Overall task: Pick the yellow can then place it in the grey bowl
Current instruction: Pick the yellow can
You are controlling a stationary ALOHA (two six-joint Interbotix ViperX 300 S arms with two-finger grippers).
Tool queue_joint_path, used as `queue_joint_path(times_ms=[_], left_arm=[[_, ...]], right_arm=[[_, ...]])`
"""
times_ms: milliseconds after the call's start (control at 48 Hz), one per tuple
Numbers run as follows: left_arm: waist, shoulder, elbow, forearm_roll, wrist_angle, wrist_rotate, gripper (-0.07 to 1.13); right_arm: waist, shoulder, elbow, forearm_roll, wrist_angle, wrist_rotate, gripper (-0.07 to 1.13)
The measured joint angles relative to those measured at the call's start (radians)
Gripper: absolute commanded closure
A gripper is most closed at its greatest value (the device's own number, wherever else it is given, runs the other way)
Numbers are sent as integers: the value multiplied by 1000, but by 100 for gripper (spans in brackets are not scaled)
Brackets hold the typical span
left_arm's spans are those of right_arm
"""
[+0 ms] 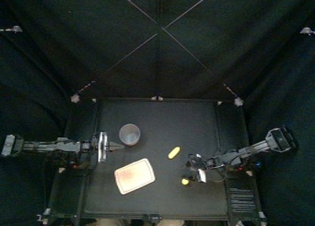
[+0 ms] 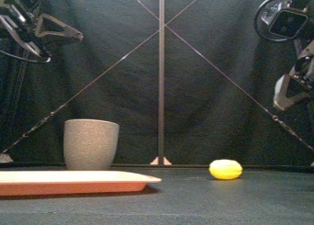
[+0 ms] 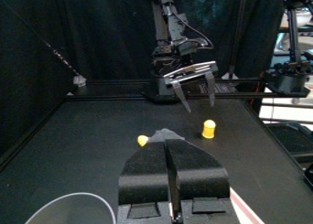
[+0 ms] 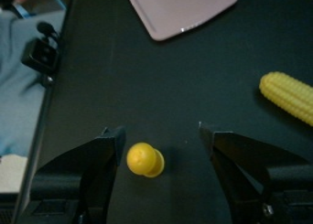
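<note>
The small yellow can [image 1: 187, 181] lies on the black table toward the front right, out of sight in the front view [image 2: 225, 169]. My right gripper [image 1: 198, 168] hangs open above it. In the right wrist view the can [image 4: 145, 159] shows on the table between and below the spread jaws of the gripper [image 4: 159, 132], untouched. The tall grey speckled cup [image 1: 129, 133] stands upright at the back left [image 2: 91, 143]. My left gripper [image 1: 99, 154] rests beside it, shut and holding nothing [image 3: 171, 147].
A flat pink tray [image 1: 134, 176] lies at the front left, in front of the cup. A yellow toy corn cob [image 1: 175, 152] lies mid-table, just behind the can [image 4: 291, 95].
</note>
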Motion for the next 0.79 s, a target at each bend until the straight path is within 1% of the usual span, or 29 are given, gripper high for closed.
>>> queue_joint_path(times_ms=[229, 604, 708, 792], left_arm=[[11, 0, 0, -2, 0, -2, 108], [15, 0, 2, 0, 0, -2, 108], [15, 0, 3, -2, 0, 0, 108], [15, 0, 3, -2, 0, 0, 108]], right_arm=[[61, 114, -32, -35, 2, -2, 9], [100, 272, -67, -38, 2, -2, 11], [104, 291, -71, -38, 2, -2, 16], [104, 299, -74, -38, 2, -2, 23]])
